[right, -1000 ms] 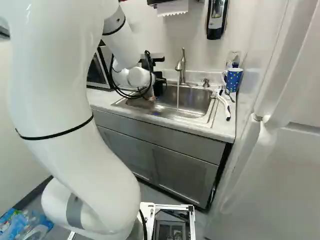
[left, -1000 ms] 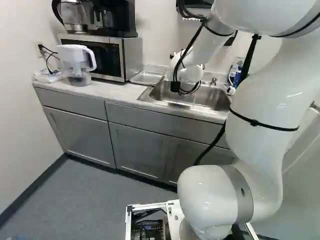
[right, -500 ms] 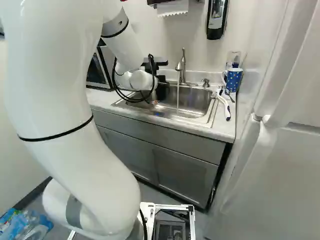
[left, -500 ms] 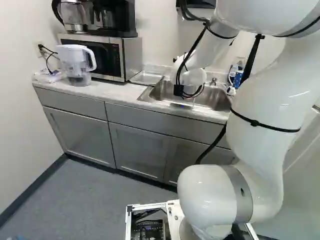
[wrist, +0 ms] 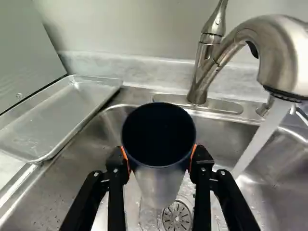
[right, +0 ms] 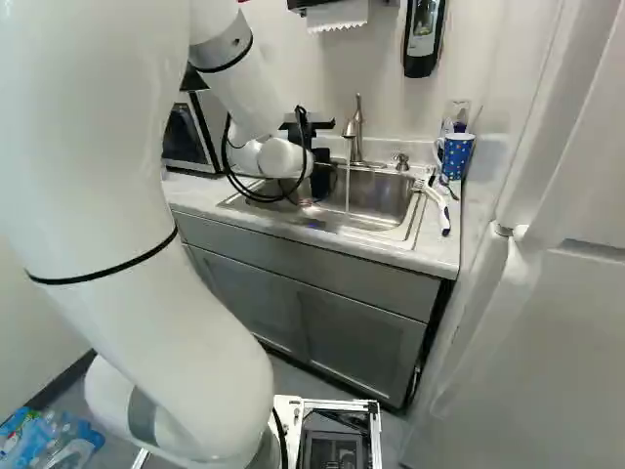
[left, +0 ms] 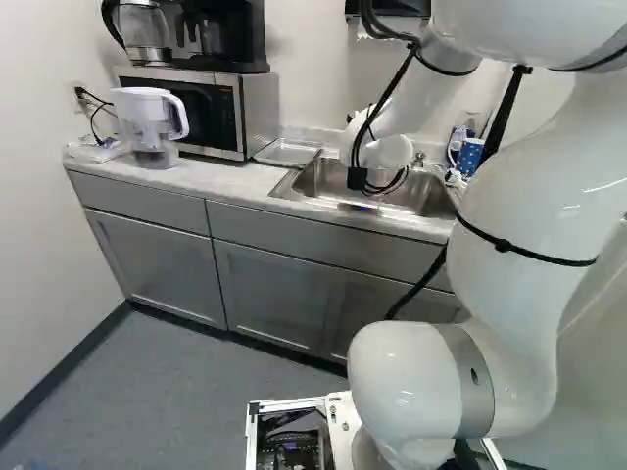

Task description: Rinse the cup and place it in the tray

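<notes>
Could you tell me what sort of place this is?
Probably an office kitchenette: a sink with running water, a microwave, and a water filter pitcher on the counter.

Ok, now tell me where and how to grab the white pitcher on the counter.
Grip the pitcher by its handle, coming from the sink side: it stands upright with that loop jutting toward the sink, likely an easier hold than its wide body.

- You have open air over the front of the sink (right: 376,217) and across to the metal tray (wrist: 53,115) beside it.
- Behind the sink, the faucet (wrist: 207,72) arches forward; its water stream (wrist: 257,144) blocks you.
- Past the tray from the sink, the microwave (left: 257,113) walls you off.
- Opposite, a dotted mug (right: 456,158) stands near the sink.
</notes>
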You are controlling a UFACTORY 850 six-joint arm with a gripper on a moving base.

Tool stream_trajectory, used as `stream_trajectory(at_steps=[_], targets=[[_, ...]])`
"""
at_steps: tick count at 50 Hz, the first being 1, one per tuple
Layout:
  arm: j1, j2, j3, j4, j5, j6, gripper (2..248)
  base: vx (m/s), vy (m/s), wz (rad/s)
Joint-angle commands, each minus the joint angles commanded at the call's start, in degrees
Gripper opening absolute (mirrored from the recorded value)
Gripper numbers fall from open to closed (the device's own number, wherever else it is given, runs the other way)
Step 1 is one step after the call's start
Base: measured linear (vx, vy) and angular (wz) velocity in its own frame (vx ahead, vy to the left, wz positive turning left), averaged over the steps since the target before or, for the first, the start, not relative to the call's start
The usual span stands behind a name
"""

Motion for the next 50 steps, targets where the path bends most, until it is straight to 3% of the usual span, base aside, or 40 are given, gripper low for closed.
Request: stream_trajectory(at_steps=[50], targets=[[-5.1, 0.9, 0.9, 0.0, 0.0, 0.0, 126, 0.000, 0.000, 0.000]])
